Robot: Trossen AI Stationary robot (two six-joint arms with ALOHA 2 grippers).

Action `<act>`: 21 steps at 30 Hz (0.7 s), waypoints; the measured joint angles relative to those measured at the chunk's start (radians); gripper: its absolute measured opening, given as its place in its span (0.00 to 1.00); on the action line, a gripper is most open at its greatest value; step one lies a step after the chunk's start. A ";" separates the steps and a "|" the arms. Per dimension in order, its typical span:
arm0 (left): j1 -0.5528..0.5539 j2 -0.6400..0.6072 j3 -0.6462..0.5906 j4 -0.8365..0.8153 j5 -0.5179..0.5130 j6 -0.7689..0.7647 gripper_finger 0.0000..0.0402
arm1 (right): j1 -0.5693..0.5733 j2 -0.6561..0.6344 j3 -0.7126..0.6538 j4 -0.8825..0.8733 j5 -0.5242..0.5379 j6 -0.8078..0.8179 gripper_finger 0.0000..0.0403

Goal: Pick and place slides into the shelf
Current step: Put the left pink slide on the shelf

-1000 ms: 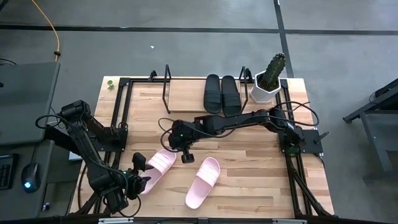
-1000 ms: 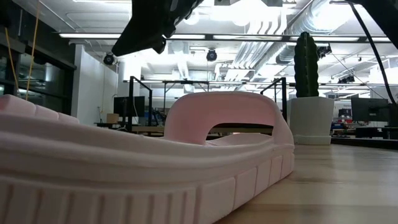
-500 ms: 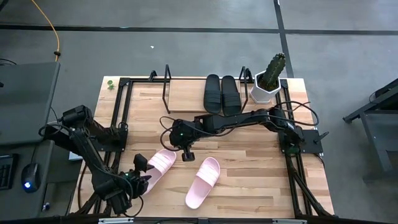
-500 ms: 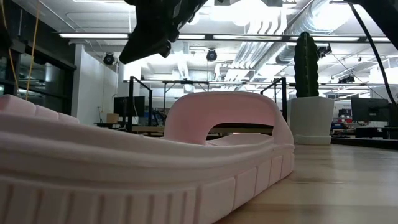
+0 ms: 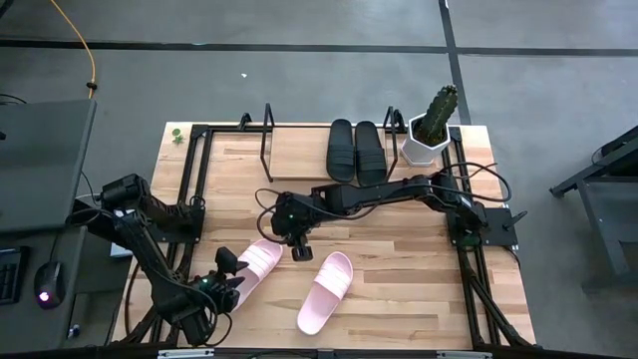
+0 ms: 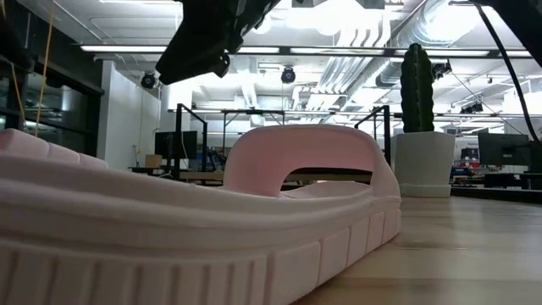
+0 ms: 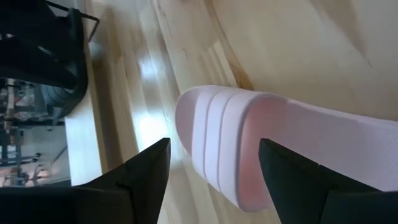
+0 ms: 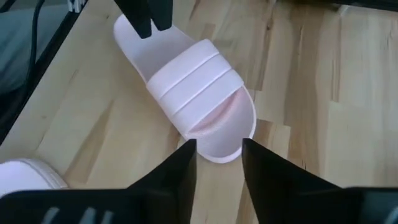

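Two black slides (image 5: pixel 355 152) lie side by side on the shelf's wooden board (image 5: pixel 297 152), between its black wire loops. Two pale pink slides rest soles down on the table. Over the left pink slide (image 5: pixel 253 267) both grippers stand open. My left gripper (image 5: pixel 229 274) comes in low from the table's left over the part behind the strap (image 7: pixel 214 134). My right gripper (image 5: pixel 300 249) hovers above and clear of its toe end (image 8: pixel 217 146). The other pink slide (image 5: pixel 326 292) lies to the right, toward the near edge; a pink slide (image 6: pixel 254 220) fills the low view. My left gripper's open fingers (image 8: pixel 144 18) reach down slanting from the table's left at the left pink slide's strap. I cannot tell whether they touch it. The slide lies flat on the table.
A white pot with a cactus (image 5: pixel 431 130) stands at the shelf's right end. Black frame rails (image 5: pixel 189 189) run along the table's left and right sides. Bare wood (image 5: pixel 399 269) lies to the right of the pink slides.
My left gripper has sunk a little toward the left pink slide. Both pink slides lie where they were.
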 joint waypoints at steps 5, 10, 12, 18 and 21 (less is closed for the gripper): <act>0.000 0.000 0.000 0.000 -0.005 0.000 0.58 | 0.000 0.000 0.000 0.007 0.043 -0.013 0.35; 0.000 0.000 0.000 -0.001 -0.011 0.000 0.58 | -0.003 0.000 0.000 0.007 0.046 -0.015 0.36; 0.000 0.000 0.000 -0.001 -0.012 -0.002 0.58 | -0.003 0.000 0.000 0.007 0.045 -0.014 0.36; 0.000 0.000 0.000 0.002 -0.004 -0.034 0.58 | 0.000 0.000 0.000 0.007 0.043 -0.014 0.36; 0.000 0.000 -0.004 0.017 0.013 -0.058 0.58 | 0.000 0.000 0.000 0.007 0.043 -0.004 0.36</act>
